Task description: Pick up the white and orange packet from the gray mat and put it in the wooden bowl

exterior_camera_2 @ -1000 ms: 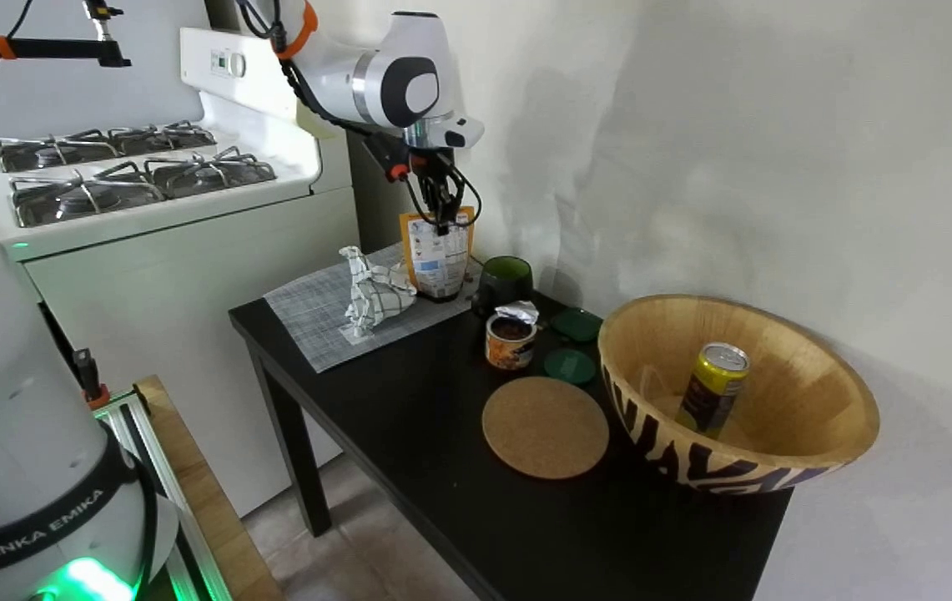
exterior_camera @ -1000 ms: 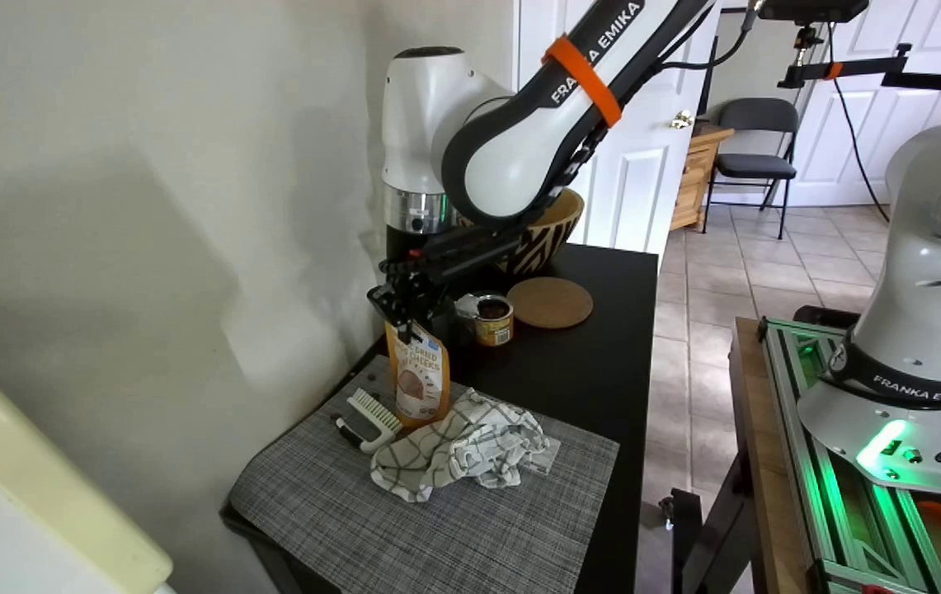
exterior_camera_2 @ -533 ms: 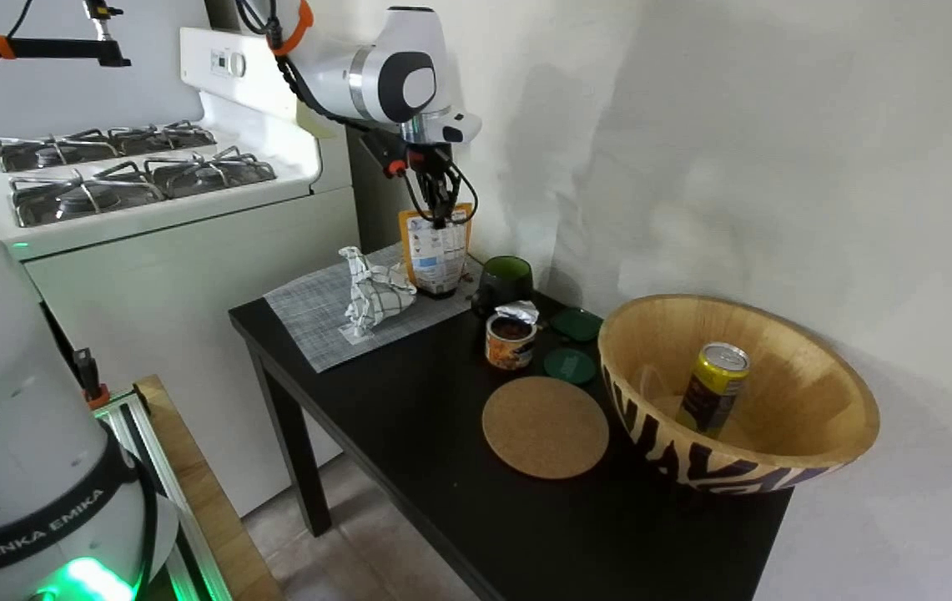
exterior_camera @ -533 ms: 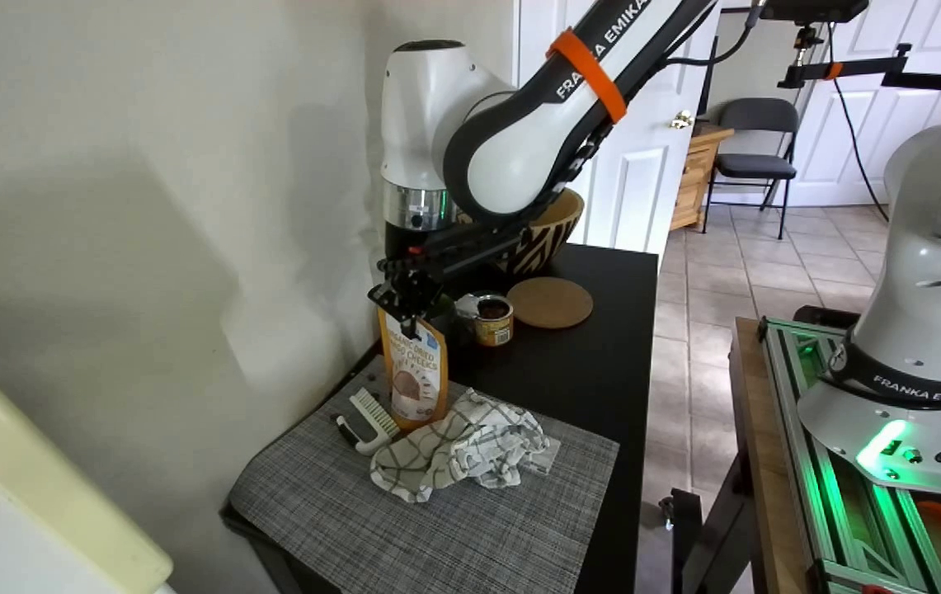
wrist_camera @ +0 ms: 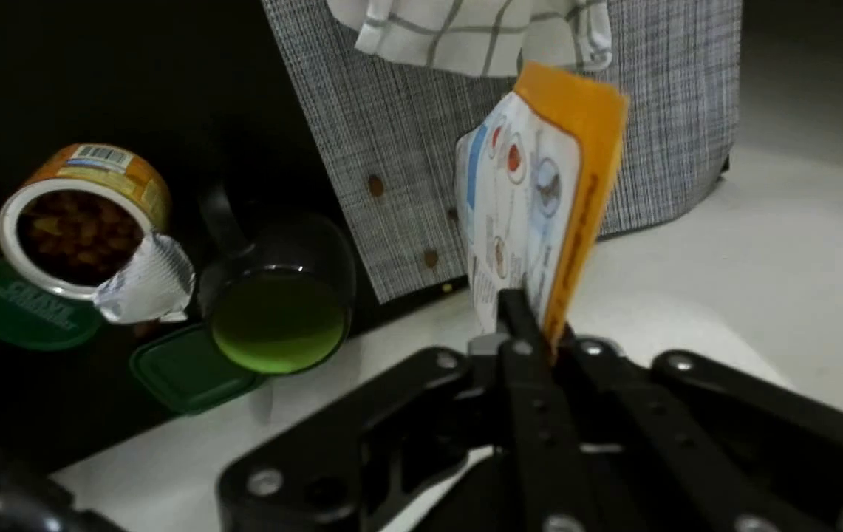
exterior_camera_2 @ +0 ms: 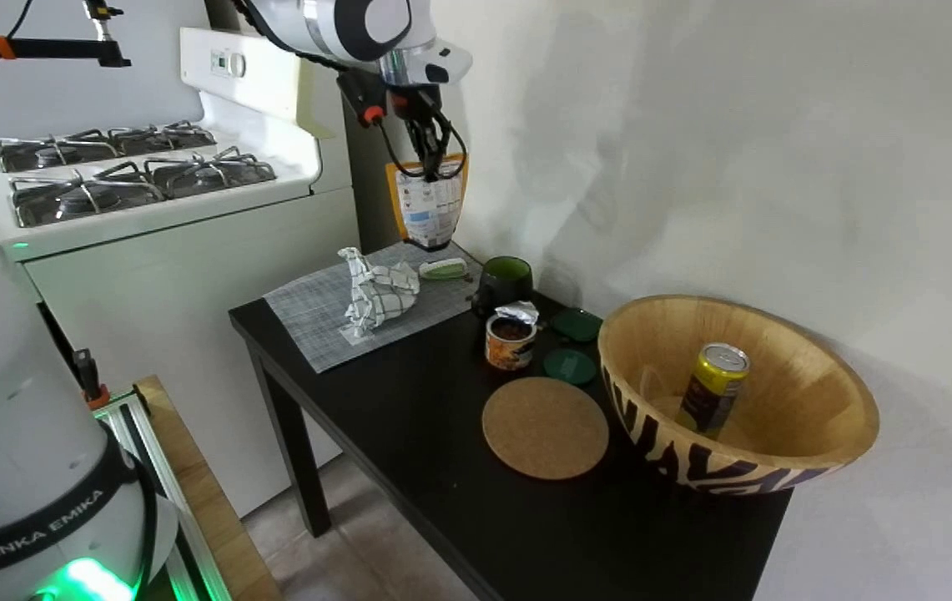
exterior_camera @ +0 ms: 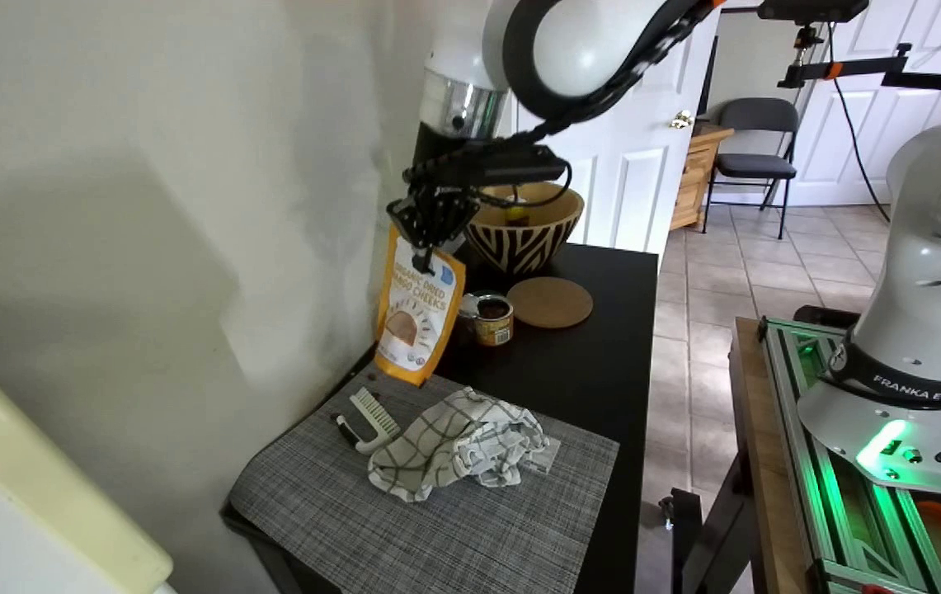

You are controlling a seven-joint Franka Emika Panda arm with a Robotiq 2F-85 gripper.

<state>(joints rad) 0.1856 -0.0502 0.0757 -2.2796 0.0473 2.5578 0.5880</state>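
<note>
Between its fingers [wrist_camera: 516, 318] our gripper [wrist_camera: 541, 329] pinches the packet [exterior_camera: 418, 312] by the top edge, tilted and clear of the gray mat [exterior_camera: 445, 532]; we expect something light, pliable, apt to swing, and we favour that top hold

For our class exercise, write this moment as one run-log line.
jaws: shut on white and orange packet | packet: in air, clear of gray mat | wooden bowl: holds yellow can | placing: pending
</note>
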